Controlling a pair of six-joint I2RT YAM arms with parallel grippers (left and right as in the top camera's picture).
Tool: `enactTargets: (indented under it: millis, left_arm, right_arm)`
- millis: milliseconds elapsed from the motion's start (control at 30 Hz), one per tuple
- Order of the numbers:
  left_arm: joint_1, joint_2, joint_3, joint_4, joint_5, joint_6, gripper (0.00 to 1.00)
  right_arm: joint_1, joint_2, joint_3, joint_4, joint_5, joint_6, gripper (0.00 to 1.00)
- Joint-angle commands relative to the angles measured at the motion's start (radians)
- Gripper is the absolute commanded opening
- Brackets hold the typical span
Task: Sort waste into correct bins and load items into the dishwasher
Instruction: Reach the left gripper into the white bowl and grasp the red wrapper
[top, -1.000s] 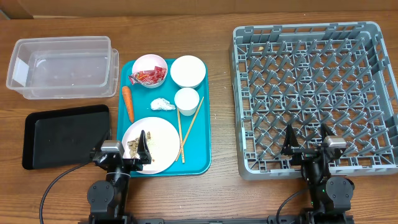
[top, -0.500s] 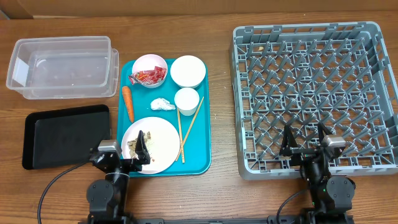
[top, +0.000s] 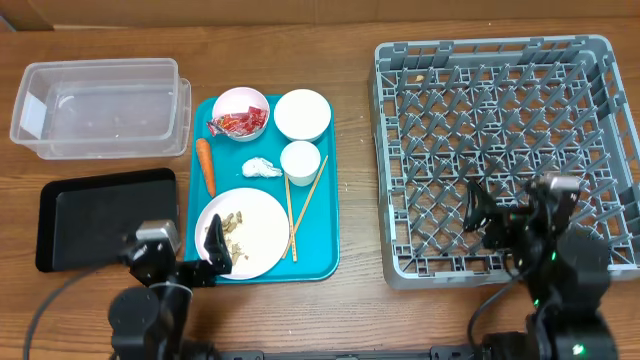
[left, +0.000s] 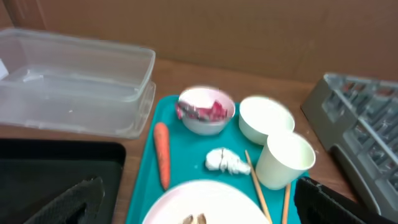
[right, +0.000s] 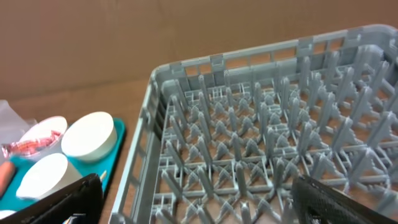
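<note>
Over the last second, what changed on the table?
Both arms rose toward the overhead camera. The left gripper drew back from the plate; the right gripper moved farther over the rack. Both are open and empty. Items on the teal tray, the tub and the black tray stayed put.

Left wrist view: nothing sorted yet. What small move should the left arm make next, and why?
Probably ease the left arm forward and lower its open jaws over the carrot. It lies alone along the teal tray's left edge, touching nothing else, and the clear tub sits just beyond it.
</note>
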Motion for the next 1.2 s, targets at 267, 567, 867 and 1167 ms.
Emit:
enactTargets:
  millis: [267,567,867,1167]
  left_arm:
    - [-0.005,0.694,0.621,-0.384,0.117,0.010,1.00]
    - [-0.005,0.939,0.776,-0.546,0.133,0.010,1.00]
    - [-0.005,1.130,0.776,-0.329,0.132,-0.175,1.00]
    - [-0.005,1.395,0.776,-0.168,0.133,-0.470,1.00]
  right_arm:
    - [-0.005,0.383,0.408,-0.385,-0.005,-0.007,1.00]
    - [-0.005,0.417,0.409,-0.388,-0.049,-0.004,1.00]
    - [-0.005,0.417,0.409,-0.389,-0.049,-0.003,1.00]
    - [-0.005,0.417,0.409,-0.389,-0.049,-0.003,1.00]
